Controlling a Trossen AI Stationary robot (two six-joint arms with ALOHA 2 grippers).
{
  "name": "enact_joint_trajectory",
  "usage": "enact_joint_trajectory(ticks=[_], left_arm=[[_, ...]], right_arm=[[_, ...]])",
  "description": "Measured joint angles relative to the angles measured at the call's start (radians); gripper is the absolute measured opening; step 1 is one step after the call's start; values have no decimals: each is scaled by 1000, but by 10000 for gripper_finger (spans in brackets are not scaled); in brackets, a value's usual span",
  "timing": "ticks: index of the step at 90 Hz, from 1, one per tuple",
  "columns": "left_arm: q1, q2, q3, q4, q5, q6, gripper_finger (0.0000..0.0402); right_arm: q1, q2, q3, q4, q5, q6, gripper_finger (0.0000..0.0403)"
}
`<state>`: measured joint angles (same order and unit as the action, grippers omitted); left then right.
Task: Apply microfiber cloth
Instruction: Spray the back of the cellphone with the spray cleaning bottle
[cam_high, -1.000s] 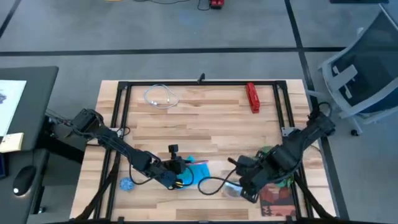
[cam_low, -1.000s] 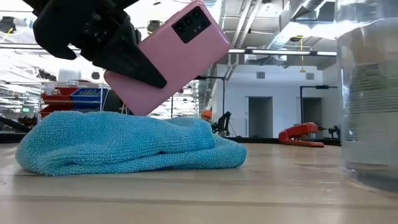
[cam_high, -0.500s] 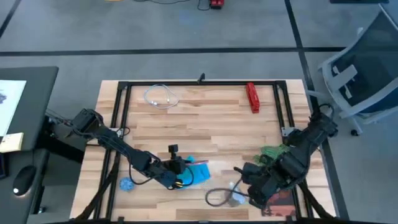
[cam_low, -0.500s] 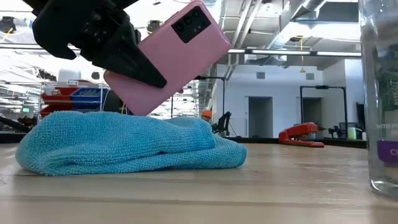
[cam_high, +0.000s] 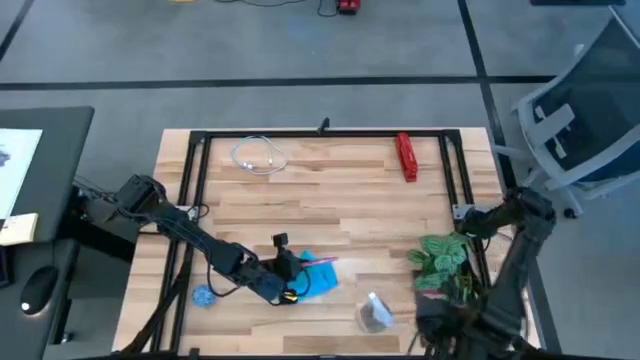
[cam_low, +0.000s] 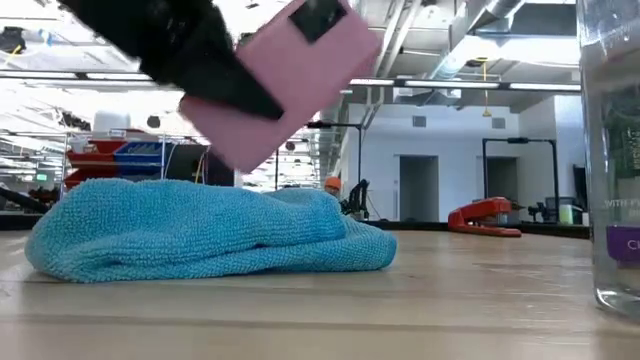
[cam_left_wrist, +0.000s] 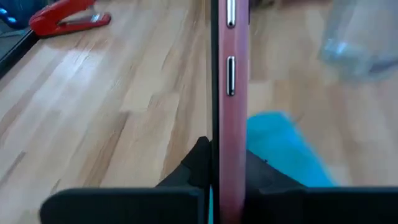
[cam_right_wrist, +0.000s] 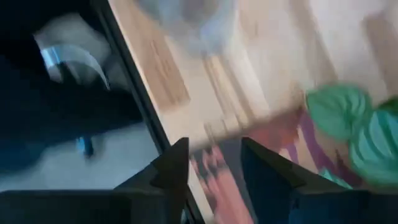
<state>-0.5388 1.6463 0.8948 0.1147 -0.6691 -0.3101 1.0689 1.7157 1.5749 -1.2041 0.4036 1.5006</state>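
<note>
High view: the left gripper (cam_high: 291, 272) sits in the lower middle of the frame, its arm reaching in from the left edge of the table (cam_high: 330, 195). It is clamped on a pink smartphone (cam_high: 322, 262), held tilted just over the microfiber cloth (cam_high: 318, 281), which lies bunched on the wood directly under the gripper. In the low view the phone (cam_low: 290, 75) hangs at a slant in the upper left, above the sky-blue cloth (cam_low: 200, 235) spread across the lower left, and whether phone and cloth touch is hard to tell. The left wrist view shows the phone (cam_left_wrist: 229, 106) edge-on between the dark fingers (cam_left_wrist: 196, 168).

The right gripper (cam_high: 440, 320) is at the lower right of the high view, near the table's front edge, well apart from the cloth; in its wrist view the fingers (cam_right_wrist: 171, 168) stand apart with nothing between them. A clear bottle (cam_high: 373, 313) lies left of it, a green plant (cam_high: 442, 258) above it, and a red stapler (cam_high: 405, 156) at the upper right.
</note>
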Motion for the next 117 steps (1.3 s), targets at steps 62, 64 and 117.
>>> enact_joint_trajectory(ticks=[62,64,117], left_arm=[[98,0,0,467,196,-109,9],[98,0,0,468,197,-112,9],[102,0,0,468,203,-116,9]], right_arm=[[-31,-2,-152,153,423,-579,345],[-31,-2,-163,169,429,-588,345],[5,-130,-194,426,505,-749,345]])
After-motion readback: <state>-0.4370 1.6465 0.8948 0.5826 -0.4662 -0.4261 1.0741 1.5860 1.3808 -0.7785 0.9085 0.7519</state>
